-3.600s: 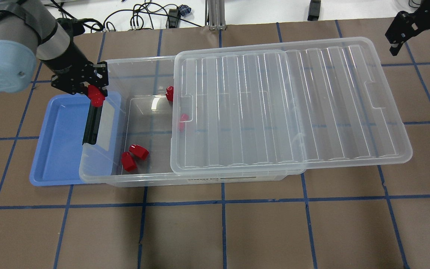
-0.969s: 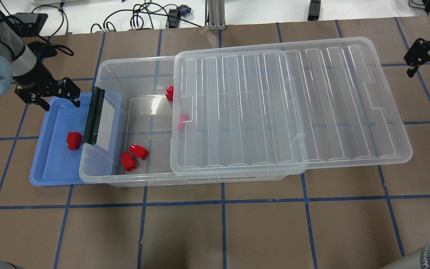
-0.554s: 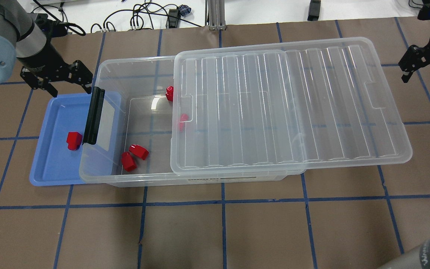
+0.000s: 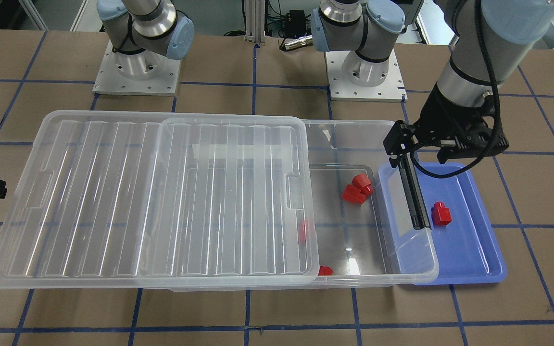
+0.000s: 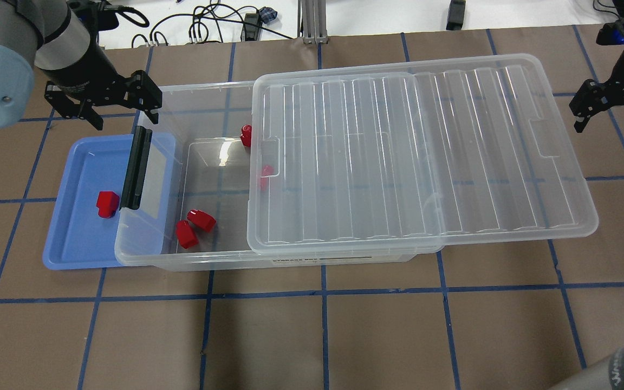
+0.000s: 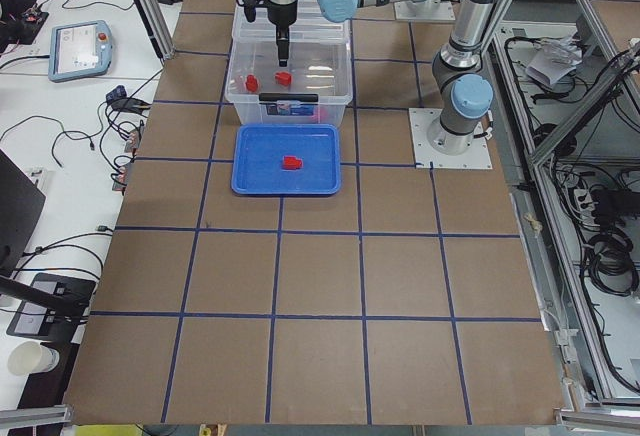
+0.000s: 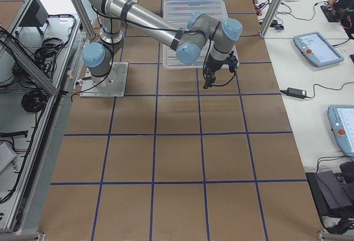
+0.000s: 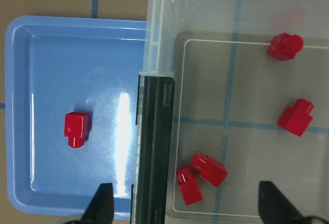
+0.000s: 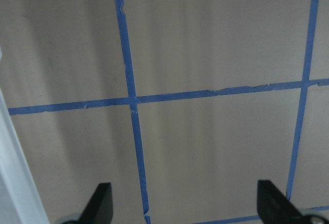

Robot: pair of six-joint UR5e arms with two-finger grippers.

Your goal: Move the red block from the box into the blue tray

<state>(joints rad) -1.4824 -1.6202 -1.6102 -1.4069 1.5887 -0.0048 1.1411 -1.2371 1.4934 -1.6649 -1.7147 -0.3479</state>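
Far left: blue tray (image 5: pixel 73 238), its right end tucked under the box's end. Red block (image 5: pixel 108 203) lies on its side in the tray, just left of the black latch (image 5: pixel 136 168). Left gripper (image 5: pixel 125 123) hangs above the tray's far edge and the box corner, fingers spread, holding nothing. Clear box (image 5: pixel 149 254): left part uncovered, four more red blocks (image 5: pixel 194 226) inside, two touching near the front wall. Lid (image 5: pixel 398 151) slid right, overhanging the box. Far right: right gripper (image 5: pixel 607 122) over bare table, released, empty.
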